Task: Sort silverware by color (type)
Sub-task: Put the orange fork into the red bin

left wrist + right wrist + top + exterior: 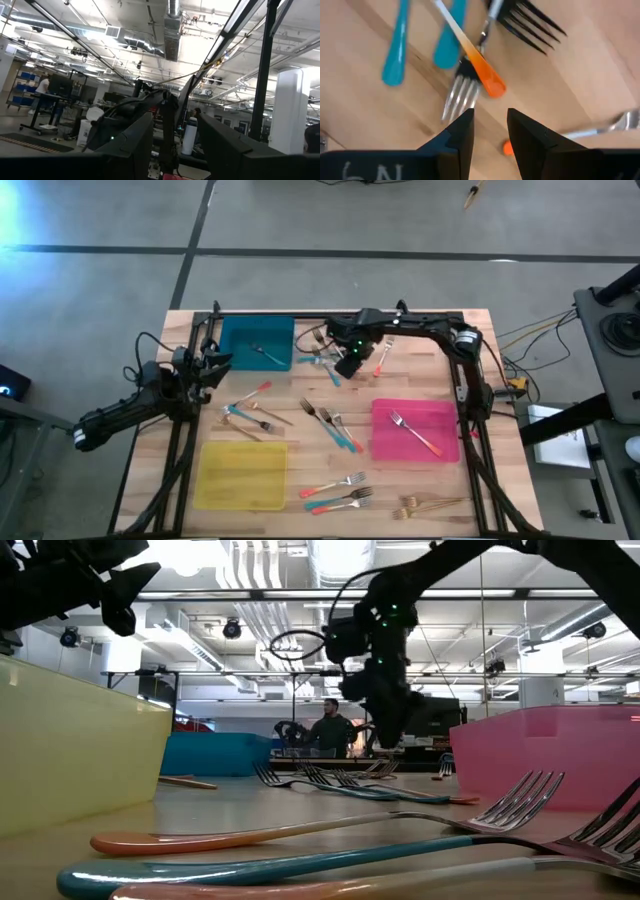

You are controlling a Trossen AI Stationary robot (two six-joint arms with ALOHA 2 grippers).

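Note:
Forks with teal, coral or gold handles lie flat and scattered on the wooden table (300, 395). My right gripper (343, 367) hangs open over a cluster near the far edge. Its wrist view shows the gripper (490, 117) above a coral-handled fork (481, 72), two teal handles (395, 47) and silver tines (459, 97), touching none of them. One fork (265, 352) lies in the teal tray (240, 330), and a coral fork (415, 432) in the pink tray (440, 448). My left gripper (218, 363) waits open at the table's left, raised; its wrist view (175, 125) shows only the room.
The yellow tray (240, 473) sits at the near left. More forks lie left of centre (250, 412), at centre (330, 425), near the front edge (338, 492), and gold ones at the near right (430, 502). A person sits far behind the table (328, 728).

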